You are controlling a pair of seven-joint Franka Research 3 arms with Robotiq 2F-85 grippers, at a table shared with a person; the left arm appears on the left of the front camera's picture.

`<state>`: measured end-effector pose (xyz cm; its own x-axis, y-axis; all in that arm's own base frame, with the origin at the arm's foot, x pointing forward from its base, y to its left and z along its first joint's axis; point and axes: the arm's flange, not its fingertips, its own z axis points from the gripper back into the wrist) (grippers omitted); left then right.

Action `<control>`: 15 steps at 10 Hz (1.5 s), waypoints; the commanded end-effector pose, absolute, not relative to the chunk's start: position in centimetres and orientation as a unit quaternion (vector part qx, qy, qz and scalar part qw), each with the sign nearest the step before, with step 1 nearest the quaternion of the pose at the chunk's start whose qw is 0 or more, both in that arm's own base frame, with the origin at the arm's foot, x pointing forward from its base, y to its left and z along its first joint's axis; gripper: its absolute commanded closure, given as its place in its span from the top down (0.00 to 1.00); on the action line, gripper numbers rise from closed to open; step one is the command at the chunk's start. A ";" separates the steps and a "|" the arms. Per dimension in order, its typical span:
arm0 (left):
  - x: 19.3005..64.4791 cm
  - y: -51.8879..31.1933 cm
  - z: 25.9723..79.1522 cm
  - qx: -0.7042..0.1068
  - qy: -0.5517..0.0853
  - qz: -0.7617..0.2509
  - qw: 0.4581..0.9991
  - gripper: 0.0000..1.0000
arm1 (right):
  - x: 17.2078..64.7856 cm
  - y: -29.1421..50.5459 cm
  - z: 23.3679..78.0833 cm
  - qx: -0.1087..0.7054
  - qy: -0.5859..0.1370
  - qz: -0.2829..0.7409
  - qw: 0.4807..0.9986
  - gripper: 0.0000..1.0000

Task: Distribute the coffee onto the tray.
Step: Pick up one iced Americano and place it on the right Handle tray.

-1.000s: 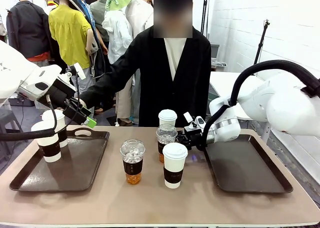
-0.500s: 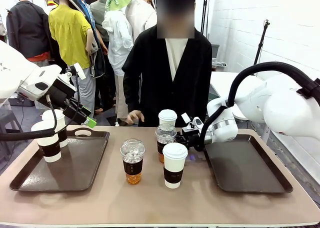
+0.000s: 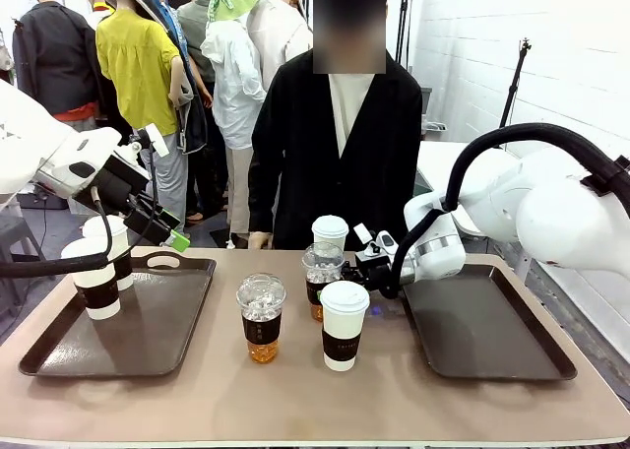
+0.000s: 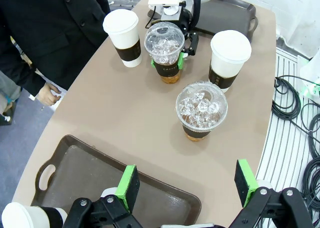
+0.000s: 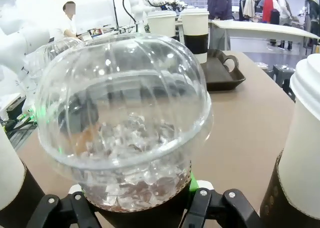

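Four coffee cups stand mid-table. The back iced coffee cup, clear-domed with a dark sleeve, sits between the fingers of my right gripper, whose green pads press its sleeve on both sides. Around it are a white lidded cup behind, another white cup in front, and a second iced cup. Two white cups stand on the left tray. My left gripper hangs open above that tray. The right tray is bare.
A person in black stands at the far edge, one hand low by the table rim. The front white cup stands close beside my right gripper. Cables lie on the floor off the table's side.
The person's outstretched arm has drawn back to the table edge. My right gripper's fingers have closed in on the back iced cup, which shifted slightly left. The left arm stayed still.
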<state>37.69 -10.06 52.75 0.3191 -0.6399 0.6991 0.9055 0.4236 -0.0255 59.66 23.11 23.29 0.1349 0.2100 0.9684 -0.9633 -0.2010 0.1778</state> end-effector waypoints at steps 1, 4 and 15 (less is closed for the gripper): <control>37.9 -9.9 52.5 -0.222 -0.318 -0.499 0.775 1.00 | 60.2 23.3 23.2 0.541 -0.342 0.560 0.525 0.70; 37.9 -9.9 52.5 -0.222 -0.318 -0.499 0.775 1.00 | 59.7 22.7 23.8 0.548 -0.347 0.556 0.520 0.70; 37.9 -9.9 52.5 -0.222 -0.318 -0.499 0.775 1.00 | 56.5 7.6 31.9 0.490 -0.426 0.484 0.587 0.70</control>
<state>37.69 -10.08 52.77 0.3185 -0.6405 0.6988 0.9056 0.4235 -0.0246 57.38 7.81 30.89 0.1502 0.1931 0.9696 -0.9886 0.0153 0.1501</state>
